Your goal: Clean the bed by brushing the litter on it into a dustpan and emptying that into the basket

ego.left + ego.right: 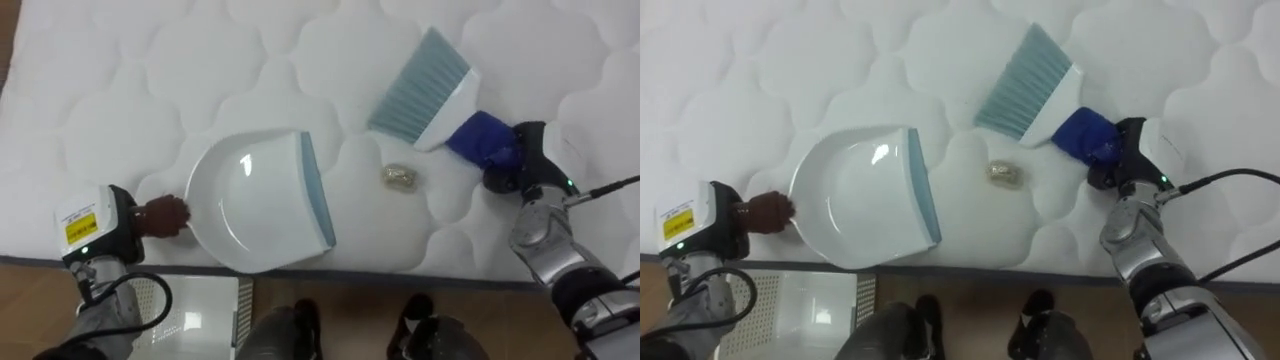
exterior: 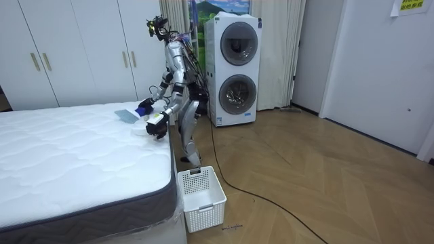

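A white dustpan (image 1: 262, 201) with a pale blue lip lies flat on the white quilted mattress (image 1: 200, 70), its lip facing right. My left hand (image 1: 103, 225) is shut on its brown handle (image 1: 163, 215) at the bed's near edge. A hand brush with grey-blue bristles (image 1: 418, 88) and a blue handle (image 1: 483, 138) rests on the mattress at the right, with my right hand (image 1: 522, 160) closing on that handle. A small crumpled scrap (image 1: 399, 177) lies between the dustpan's lip and the brush. In the room view I bend over the bed's side (image 2: 157, 125).
A white slatted basket (image 2: 201, 197) stands on the wood floor by the bed's corner, also under my left arm as the basket (image 1: 200, 315). Stacked washing machines (image 2: 232, 71) and white wardrobes (image 2: 81, 54) stand behind me.
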